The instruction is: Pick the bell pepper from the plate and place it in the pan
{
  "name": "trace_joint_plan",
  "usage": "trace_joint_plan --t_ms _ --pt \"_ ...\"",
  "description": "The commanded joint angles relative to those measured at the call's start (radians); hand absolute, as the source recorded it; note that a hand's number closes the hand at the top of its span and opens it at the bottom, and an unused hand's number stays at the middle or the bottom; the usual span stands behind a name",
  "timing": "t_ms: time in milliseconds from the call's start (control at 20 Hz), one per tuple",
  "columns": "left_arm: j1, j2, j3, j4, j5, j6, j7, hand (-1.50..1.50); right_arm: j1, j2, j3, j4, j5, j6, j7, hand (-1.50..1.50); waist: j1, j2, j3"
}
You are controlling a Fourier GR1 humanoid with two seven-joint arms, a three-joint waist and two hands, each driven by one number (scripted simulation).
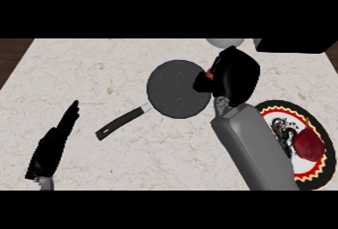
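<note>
pan [177,88] long axis runs toward lower left.

— Seen from where?
— From the robot's head, tilted steeply down onto the tabletop [99,67].
— Facing which way?
— Forward, away from the body, going by the right forearm [254,147] and left hand [52,143] coming in from the lower edge.
— How near?
— Near enough to fill the frame with tabletop. Keeps the pan [173,96] about centre, cuts the plate [325,152] at the right edge, catches a dark strip [13,49] past the tabletop's far left corner.
— Shared with another view?
— Just this one view.
</note>
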Motion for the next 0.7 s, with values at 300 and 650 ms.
trace_joint_plan --t_ms 300,650 --pt "-0.001 -0.012 -0.031 0.000 -0.017 -0.008 -0.019 0.00 -0.214 0.013 -0.197 0.579 -0.171 -0.331 -0.111 1.50 0.034 0.015 0.001" --pt "-0.063 -0.016 -0.036 0.023 -0.024 -0.007 -0.003 0.00 -0.296 0.014 -0.252 0.770 -0.444 -0.369 -0.178 1.50 0.075 0.026 0.002"
